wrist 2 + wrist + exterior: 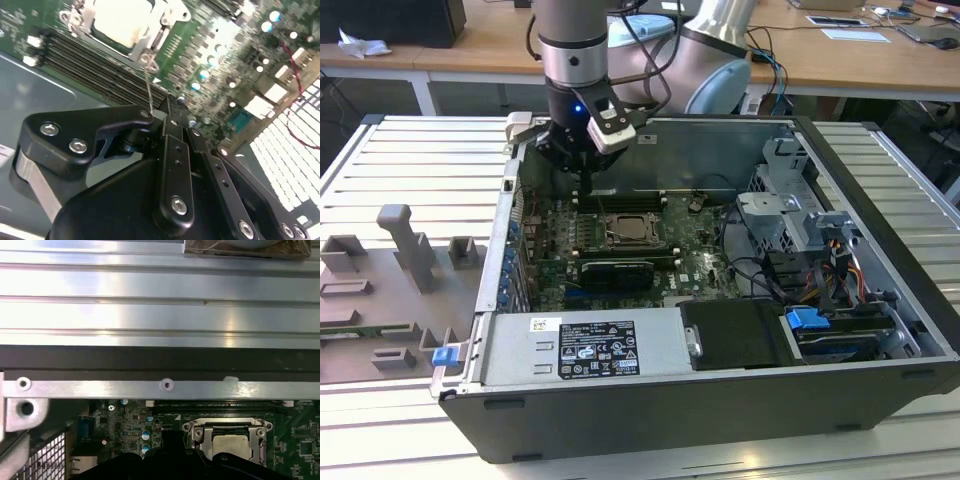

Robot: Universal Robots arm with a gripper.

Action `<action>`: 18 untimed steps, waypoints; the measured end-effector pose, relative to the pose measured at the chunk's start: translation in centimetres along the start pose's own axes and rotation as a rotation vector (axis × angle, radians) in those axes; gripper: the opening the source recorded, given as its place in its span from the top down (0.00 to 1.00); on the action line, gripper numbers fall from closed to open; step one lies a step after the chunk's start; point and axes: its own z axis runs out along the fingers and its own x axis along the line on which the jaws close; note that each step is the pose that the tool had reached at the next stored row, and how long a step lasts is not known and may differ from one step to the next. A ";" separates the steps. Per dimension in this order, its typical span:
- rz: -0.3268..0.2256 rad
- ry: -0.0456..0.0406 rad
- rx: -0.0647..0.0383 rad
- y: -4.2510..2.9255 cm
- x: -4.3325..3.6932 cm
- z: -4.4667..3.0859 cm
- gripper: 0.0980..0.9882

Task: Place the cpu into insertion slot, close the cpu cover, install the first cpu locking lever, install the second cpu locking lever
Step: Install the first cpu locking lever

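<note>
Hovering over the motherboard (705,255) inside the open pc case (650,430) — my jaws just beside the insertion slot (608,235), clenched shut — w/ the cpu (230,442) seated in that slot, the cpu cover (199,436) framing it, and a thin lever (148,87) standing up by my jaws.
</note>
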 end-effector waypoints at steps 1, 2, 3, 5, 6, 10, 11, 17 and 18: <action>0.000 0.0000 0.000 0.00 -0.36 0.02 0.99; 0.000 0.0001 0.000 0.00 -0.73 0.04 0.99; 0.000 0.0001 0.000 0.00 -1.43 0.09 0.99; 0.000 0.0000 0.000 0.02 -2.57 0.19 0.99; 0.000 0.0000 0.000 0.02 -2.97 0.24 0.99; 0.000 0.0001 0.000 0.01 -5.43 0.54 0.99; 0.000 0.0001 -0.005 -0.01 -5.64 0.61 0.99; -0.010 0.0003 -0.020 -0.02 -5.65 1.32 0.99; -0.012 0.0004 -0.020 -0.03 -5.66 1.52 0.99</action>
